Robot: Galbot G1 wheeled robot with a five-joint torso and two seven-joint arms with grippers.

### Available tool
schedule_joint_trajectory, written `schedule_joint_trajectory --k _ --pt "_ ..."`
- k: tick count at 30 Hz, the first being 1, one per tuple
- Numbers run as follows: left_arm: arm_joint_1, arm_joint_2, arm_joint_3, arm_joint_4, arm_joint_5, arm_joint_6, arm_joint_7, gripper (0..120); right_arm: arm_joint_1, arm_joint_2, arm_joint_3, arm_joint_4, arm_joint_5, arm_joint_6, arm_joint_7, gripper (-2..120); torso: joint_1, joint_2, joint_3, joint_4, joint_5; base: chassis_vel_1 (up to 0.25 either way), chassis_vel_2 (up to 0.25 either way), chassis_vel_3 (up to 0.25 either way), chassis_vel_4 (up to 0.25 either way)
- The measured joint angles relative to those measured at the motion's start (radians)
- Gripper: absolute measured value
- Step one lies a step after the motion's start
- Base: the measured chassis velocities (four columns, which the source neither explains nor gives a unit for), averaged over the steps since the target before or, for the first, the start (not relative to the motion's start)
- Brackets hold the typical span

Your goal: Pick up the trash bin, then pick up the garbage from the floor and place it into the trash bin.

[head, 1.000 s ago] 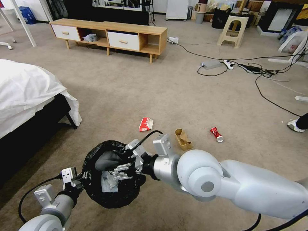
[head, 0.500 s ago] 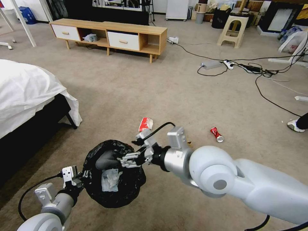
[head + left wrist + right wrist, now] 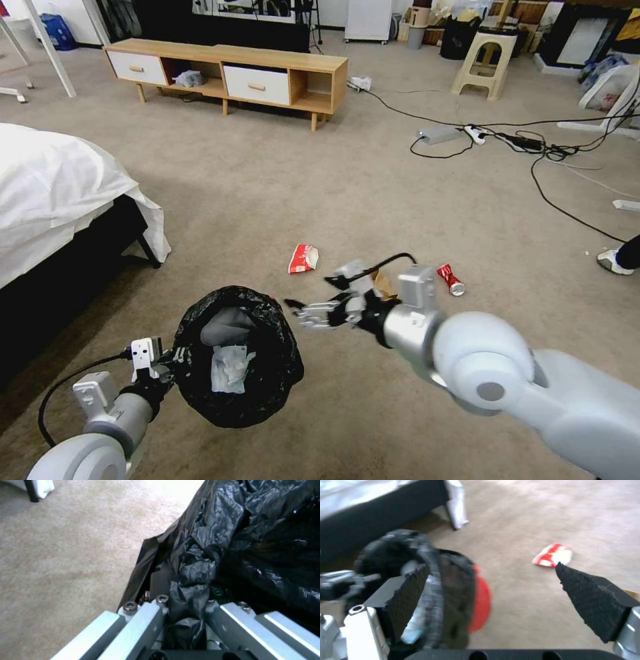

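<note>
Trash bin (image 3: 235, 357) hangs above the carpet (image 3: 373, 193), its black bag liner pinched at the rim by the left gripper (image 3: 175, 360); in the left wrist view the metal fingers (image 3: 146, 620) press together on a crumpled fold of the liner (image 3: 193, 580). White tissue (image 3: 228, 368) lies inside the bin, just past that gripper.

Right gripper (image 3: 308, 315) hovers just beside the bin's rim on the side away from the left gripper, clear of the opening, holding nothing. Its black textured pads (image 3: 590, 600) stand spread wide in the right wrist view, with part of the bin, the wrapper and carpet between them.

Beyond the right gripper's tips, on the floor, lies the red-white snack wrapper (image 3: 303, 258), which also appears between the pads in the right wrist view (image 3: 553, 556). Close behind the right wrist, partly hidden by it, sits the crumpled brown paper box (image 3: 382, 283), and just past that the crushed red can (image 3: 451, 279).

Farther out from the left gripper stands a bed (image 3: 60, 193) with a white cover. Well beyond both grippers a low wooden cabinet (image 3: 227, 73) stands, and cables (image 3: 533, 147) trail over the carpet off to the right arm's side.
</note>
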State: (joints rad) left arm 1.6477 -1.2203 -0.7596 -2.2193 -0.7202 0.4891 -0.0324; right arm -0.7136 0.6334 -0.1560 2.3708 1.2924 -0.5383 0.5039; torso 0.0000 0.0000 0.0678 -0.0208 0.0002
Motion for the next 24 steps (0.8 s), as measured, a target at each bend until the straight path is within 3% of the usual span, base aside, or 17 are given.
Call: schedule_joint_trajectory --k 5,9,11,15,20,24 --pt "-0.008 0.021 0.017 -0.001 0.001 -0.007 0.018 1 -0.289 -0.065 0.276 0.029 -0.106 0.012 -0.050 97 0.000 0.000 0.000 0.0000 -0.0001 0.000 0.000 0.000 0.000" --pt "-0.012 0.030 0.028 -0.002 0.001 -0.007 0.018 1 -0.432 -0.067 0.418 0.042 -0.163 0.019 -0.080 97 0.000 0.000 0.000 0.0002 0.0000 0.000 0.000 0.000 0.000" --pt "-0.017 0.038 0.041 -0.002 0.001 -0.008 0.018 1 -0.552 -0.053 0.532 0.057 -0.198 0.023 -0.091 97 0.000 0.000 0.000 -0.0001 -0.0001 0.000 0.000 0.000 0.000" --pt "-0.023 0.041 0.056 -0.001 0.002 -0.012 0.016 1 -0.646 -0.025 0.627 0.069 -0.228 0.026 -0.103 97 0.000 0.000 0.000 0.0000 0.0000 0.000 0.000 0.000 0.000" --pt "-0.035 0.039 0.097 0.002 0.012 -0.029 0.016 1 -0.841 0.066 0.815 0.102 -0.297 0.037 -0.145 97 0.000 0.000 0.000 0.0001 0.0000 0.000 0.000 0.000 0.000" --pt "-0.039 0.036 0.107 0.004 0.013 -0.029 0.019 1 -0.906 0.098 0.878 0.117 -0.316 0.043 -0.163 97 0.000 0.000 0.000 -0.0002 -0.0003 0.000 0.000 0.000 0.000"
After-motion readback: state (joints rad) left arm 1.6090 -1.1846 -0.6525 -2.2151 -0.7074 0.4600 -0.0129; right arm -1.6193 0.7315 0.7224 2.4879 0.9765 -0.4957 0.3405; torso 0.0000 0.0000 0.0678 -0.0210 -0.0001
